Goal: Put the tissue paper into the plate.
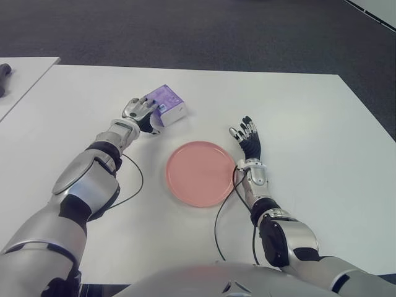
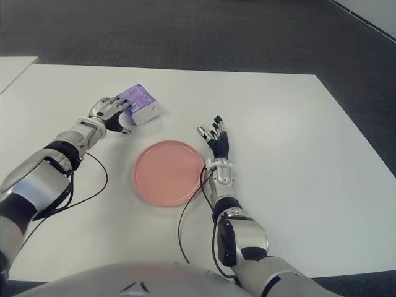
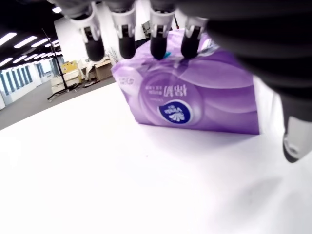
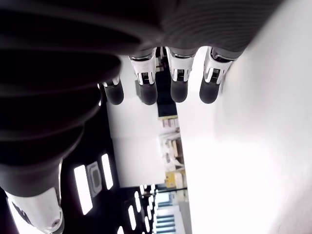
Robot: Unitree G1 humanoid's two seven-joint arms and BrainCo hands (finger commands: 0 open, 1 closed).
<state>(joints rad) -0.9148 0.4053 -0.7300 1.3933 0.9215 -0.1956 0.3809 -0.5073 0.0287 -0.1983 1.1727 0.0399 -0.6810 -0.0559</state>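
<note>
White table [image 1: 309, 111]: left hand [image 1: 141, 112] fingers draped over purple tissue pack [image 1: 166, 103], writing unreadable; right hand [image 1: 249, 139] spread beside pink plate [image 1: 201, 173]

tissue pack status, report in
Left hand fingers draped over the tissue pack, pack on the table. Right hand open beside the pink plate. Path clear.
</note>
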